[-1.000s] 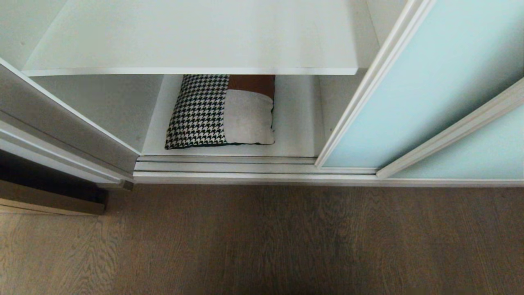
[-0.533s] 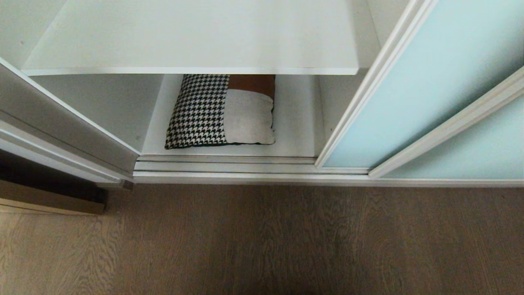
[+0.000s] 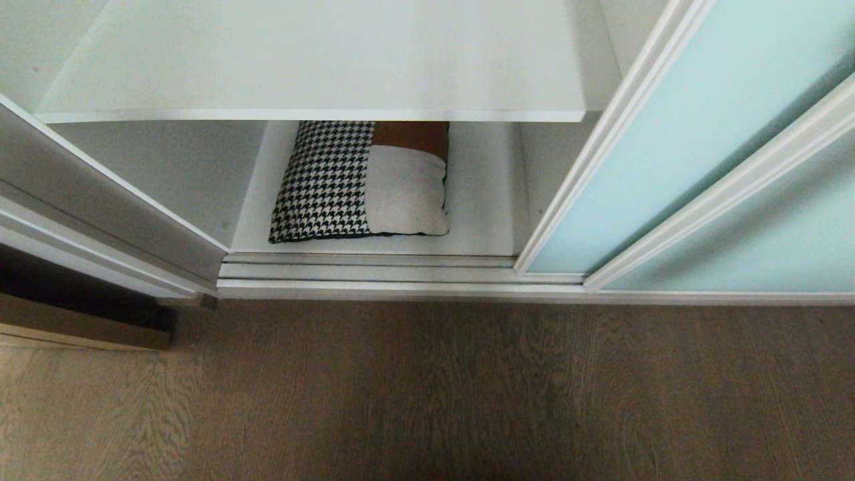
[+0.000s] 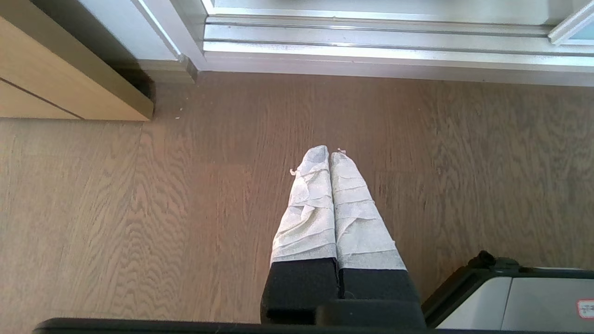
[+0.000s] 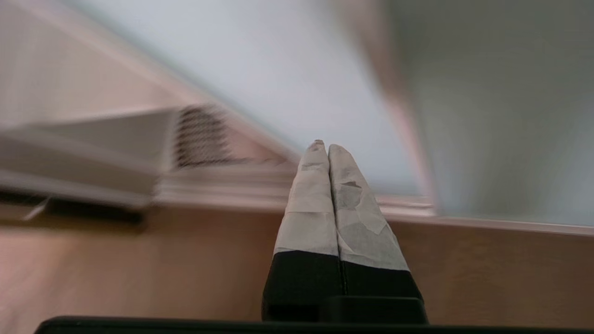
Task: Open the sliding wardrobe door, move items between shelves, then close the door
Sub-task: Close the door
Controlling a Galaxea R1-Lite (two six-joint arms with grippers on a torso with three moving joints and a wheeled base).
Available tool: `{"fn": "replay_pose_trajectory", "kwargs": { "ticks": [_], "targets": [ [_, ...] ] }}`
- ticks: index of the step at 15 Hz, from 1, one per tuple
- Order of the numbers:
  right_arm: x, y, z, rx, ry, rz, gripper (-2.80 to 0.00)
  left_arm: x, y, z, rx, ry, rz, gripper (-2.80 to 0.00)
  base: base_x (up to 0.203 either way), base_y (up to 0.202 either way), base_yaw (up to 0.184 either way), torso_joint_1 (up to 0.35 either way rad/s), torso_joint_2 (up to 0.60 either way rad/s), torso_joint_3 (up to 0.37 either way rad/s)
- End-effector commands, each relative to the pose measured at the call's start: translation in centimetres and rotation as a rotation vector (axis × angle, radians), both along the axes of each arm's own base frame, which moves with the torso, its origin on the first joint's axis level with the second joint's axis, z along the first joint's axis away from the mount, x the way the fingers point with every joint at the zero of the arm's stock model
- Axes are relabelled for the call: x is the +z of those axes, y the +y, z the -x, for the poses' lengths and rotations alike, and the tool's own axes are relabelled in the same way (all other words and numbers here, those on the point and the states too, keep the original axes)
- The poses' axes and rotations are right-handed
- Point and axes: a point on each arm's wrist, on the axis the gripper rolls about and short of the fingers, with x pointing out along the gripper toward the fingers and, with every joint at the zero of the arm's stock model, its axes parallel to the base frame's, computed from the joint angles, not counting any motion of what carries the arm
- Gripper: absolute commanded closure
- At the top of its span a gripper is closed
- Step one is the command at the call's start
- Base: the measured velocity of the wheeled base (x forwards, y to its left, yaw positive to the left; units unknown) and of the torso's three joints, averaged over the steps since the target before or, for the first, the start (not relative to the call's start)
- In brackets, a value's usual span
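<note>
The wardrobe stands open in front of the robot, and the sliding door (image 3: 728,240) is off to the right, its pale aqua glass overlapping a second panel behind it. Judging by the cushion lying tidy on the bottom shelf (image 3: 481,220) and the upper shelf (image 3: 314,60) bare, the step in hand looks like closing the door, or the end of opening it; I cannot tell which from here.

The right gripper (image 5: 323,147) has its taped fingers pressed flat together, holding nothing, and points toward the door's framed edge near the floor track (image 3: 374,270). The left gripper (image 4: 328,155) is likewise pressed together and empty, hanging over the wooden floor (image 3: 427,401), well apart from the wardrobe.

To push the door well, I would lay the closed fingers against the white metal frame, not the glass, and press along the track, keeping the force level so the panel does not rack or jump its rail.

The cushion has a houndstooth part (image 3: 324,184) and a cream part side by side, a brown patch showing behind the cream one. It lies flat with its long axis running front to back, one short end toward the track.

The door itself stands upright, its long axis vertical, its face toward the room.
</note>
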Motion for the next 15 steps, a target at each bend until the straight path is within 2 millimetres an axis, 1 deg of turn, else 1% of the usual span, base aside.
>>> {"fn": "replay_pose_trajectory", "kwargs": {
  "ticks": [1, 2, 5, 6, 7, 9, 10, 12, 15],
  "targets": [
    [0.0, 0.6, 0.4, 0.058, -0.006, 0.003, 0.00, 0.0, 0.0, 0.0, 0.000, 0.002, 0.000, 0.00, 0.000, 0.000, 0.000, 0.000, 0.00, 0.000],
    [0.2, 0.7, 1.2, 0.058, -0.028, 0.004, 0.00, 0.0, 0.0, 0.0, 0.001, 0.002, 0.000, 0.00, 0.000, 0.000, 0.000, 0.000, 0.00, 0.000],
    [0.7, 0.9, 4.7, 0.040, -0.117, 0.008, 0.00, 0.0, 0.0, 0.0, 0.001, 0.002, 0.000, 0.00, 0.000, 0.000, 0.000, 0.000, 0.00, 0.000],
    [0.6, 0.8, 4.8, -0.021, -0.122, -0.006, 0.00, 0.0, 0.0, 0.0, 0.001, 0.002, 0.000, 0.00, 0.000, 0.000, 0.000, 0.000, 0.00, 0.000],
    [0.5, 0.7, 4.7, -0.075, -0.116, -0.025, 0.00, 0.0, 0.0, 0.0, 0.001, 0.002, 0.000, 0.00, 0.000, 0.000, 0.000, 0.000, 0.00, 0.000],
    [0.0, 0.9, 4.0, -0.055, -0.077, -0.074, 0.00, 0.0, 0.0, 0.0, 0.001, 0.002, 0.000, 0.00, 0.000, 0.000, 0.000, 0.000, 0.00, 0.000],
    [-0.1, 1.0, 3.4, -0.048, -0.046, -0.120, 0.00, 0.0, 0.0, 0.0, 0.001, 0.002, 0.000, 0.00, 0.000, 0.000, 0.000, 0.000, 0.00, 0.000],
    [0.3, 1.0, 1.9, -0.053, -0.013, -0.205, 0.00, 0.0, 0.0, 0.0, 0.001, 0.002, 0.000, 0.00, 0.000, 0.000, 0.000, 0.000, 0.00, 0.000],
    [0.4, 1.2, -0.7, -0.087, 0.046, -0.290, 0.00, 0.0, 0.0, 0.0, 0.001, 0.002, 0.000, 0.00, 0.000, 0.000, 0.000, 0.000, 0.00, 0.000]
  ]
}}
